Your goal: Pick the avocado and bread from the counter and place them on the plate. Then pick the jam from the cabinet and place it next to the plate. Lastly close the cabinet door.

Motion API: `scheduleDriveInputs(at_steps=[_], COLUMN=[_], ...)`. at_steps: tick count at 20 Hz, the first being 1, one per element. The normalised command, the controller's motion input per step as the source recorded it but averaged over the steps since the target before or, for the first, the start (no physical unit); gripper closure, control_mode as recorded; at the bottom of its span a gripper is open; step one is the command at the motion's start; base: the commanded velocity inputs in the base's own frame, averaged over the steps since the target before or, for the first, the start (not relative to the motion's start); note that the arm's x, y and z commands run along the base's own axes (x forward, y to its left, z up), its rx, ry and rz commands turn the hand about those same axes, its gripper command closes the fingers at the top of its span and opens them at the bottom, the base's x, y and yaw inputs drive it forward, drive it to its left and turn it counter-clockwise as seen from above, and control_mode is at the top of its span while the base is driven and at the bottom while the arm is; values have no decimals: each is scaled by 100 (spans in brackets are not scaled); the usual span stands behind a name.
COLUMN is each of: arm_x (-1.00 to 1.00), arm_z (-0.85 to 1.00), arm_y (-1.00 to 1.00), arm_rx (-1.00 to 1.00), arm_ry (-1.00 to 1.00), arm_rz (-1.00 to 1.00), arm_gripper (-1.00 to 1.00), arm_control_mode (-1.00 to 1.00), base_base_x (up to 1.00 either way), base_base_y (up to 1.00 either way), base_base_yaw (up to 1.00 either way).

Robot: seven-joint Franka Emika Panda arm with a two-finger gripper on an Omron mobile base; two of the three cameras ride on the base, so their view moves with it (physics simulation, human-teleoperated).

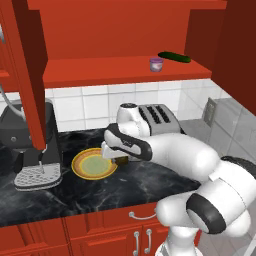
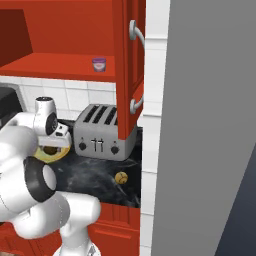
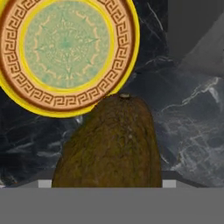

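- No text, label, brand, number or sign can be read in any view.
- The plate [image 3: 65, 52], above and left of the fingers in the hand view, carries only a Greek-key band on its rim, not letters.
- The jam [image 1: 156, 64] has a label too small to read.

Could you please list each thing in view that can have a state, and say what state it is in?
gripper: shut on the avocado, beside the plate's edge.
avocado: held, not yet on the plate.
plate: bare, on the counter.
bread: lying on the counter, untouched.
jam: upright on the cabinet shelf.
cabinet door: open.
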Motion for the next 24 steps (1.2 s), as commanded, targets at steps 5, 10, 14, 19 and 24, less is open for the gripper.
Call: scheduleDriveInputs(at_steps=[5, 10, 14, 19, 24], arm_x=[46, 43, 37, 33, 30], arm_z=[-13, -14, -27, -29, -16], arm_y=[49, 34, 31, 28, 19], arm_rx=[-1, 0, -3, -5, -1], arm_ry=[3, 3, 0, -1, 0], arm_rz=[0, 0, 0, 0, -1], arm_gripper=[100, 100, 100, 100, 100], arm_control_mode=[-100, -100, -100, -100, -100], base_base_x=[0, 0, 0, 0, 0], base_base_y=[0, 0, 0, 0, 0], base_base_yaw=[0, 0, 0, 0, 0])
